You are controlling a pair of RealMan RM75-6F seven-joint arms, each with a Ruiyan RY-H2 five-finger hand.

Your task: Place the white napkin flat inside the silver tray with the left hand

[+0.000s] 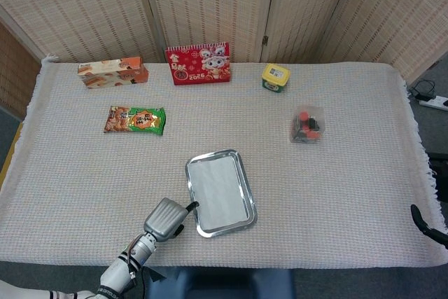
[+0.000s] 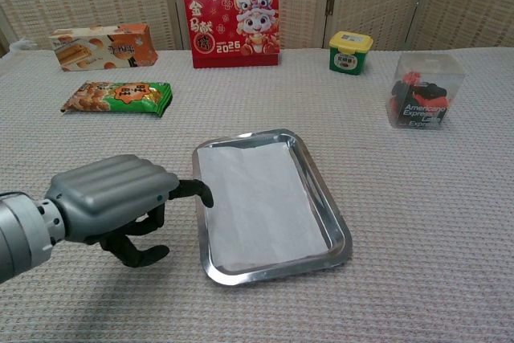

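Observation:
The white napkin (image 1: 220, 190) (image 2: 257, 204) lies flat inside the silver tray (image 1: 244, 174) (image 2: 337, 226) near the table's front middle. My left hand (image 1: 165, 218) (image 2: 112, 196) hovers just left of the tray's near left corner, holding nothing, its fingers loosely curled and apart, one fingertip reaching toward the tray rim. Only a dark tip of my right hand (image 1: 428, 223) shows at the right edge of the head view, too little to tell its state.
A green snack packet (image 1: 135, 120) (image 2: 118, 97) and an orange box (image 1: 113, 73) (image 2: 104, 45) lie at the left. At the back stand a red calendar (image 1: 198, 64) (image 2: 232, 26) and a yellow-lidded jar (image 1: 275, 77) (image 2: 350, 52). A clear box (image 1: 306, 124) (image 2: 423, 91) sits right.

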